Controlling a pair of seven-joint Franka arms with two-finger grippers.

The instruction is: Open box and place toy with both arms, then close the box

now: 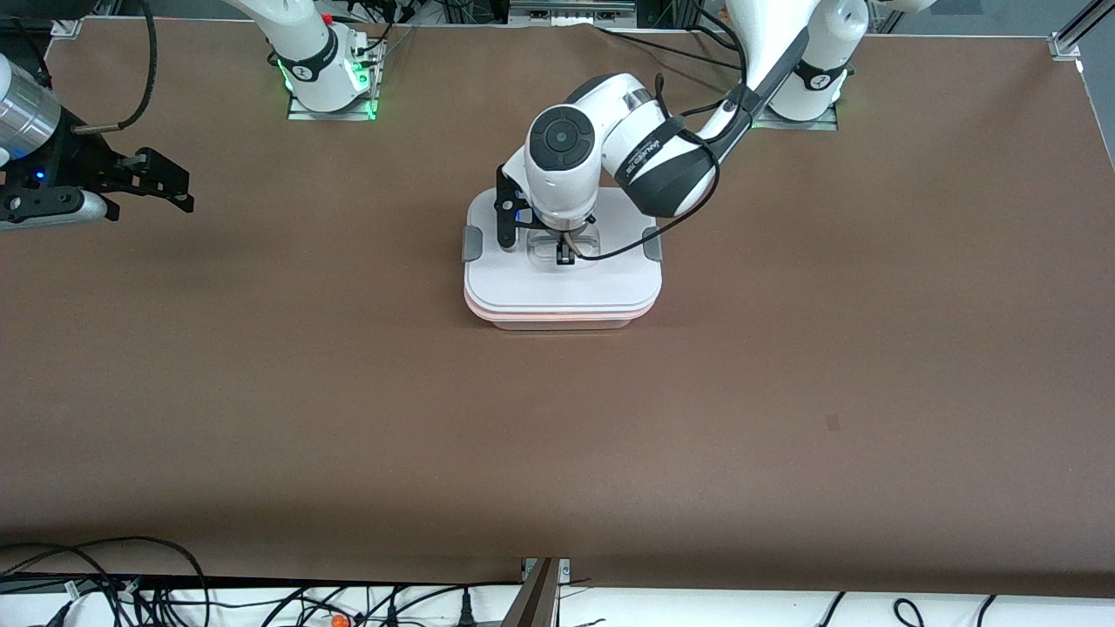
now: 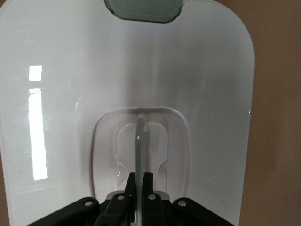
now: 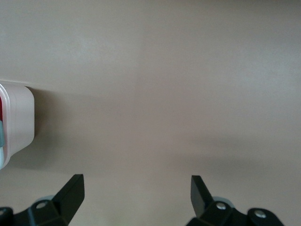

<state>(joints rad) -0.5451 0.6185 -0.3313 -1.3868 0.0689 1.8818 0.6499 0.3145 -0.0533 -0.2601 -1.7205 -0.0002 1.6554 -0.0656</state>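
The box [image 1: 562, 279] sits on the brown bench [image 1: 784, 392] in front of the two arm bases, its white lid [image 1: 557, 283] on and a pink glow showing through the wall under the rim, likely the toy inside. The left gripper [image 1: 565, 254] stands directly above the lid's centre, jaws pinched tight on the clear handle [image 2: 140, 141], whose thin blade runs straight into them along the lid's long axis. The right gripper [image 1: 170, 187] waits well away toward the right arm's end of the bench, jaws spread wide and empty. By my reading the lid now only needs seating and releasing.
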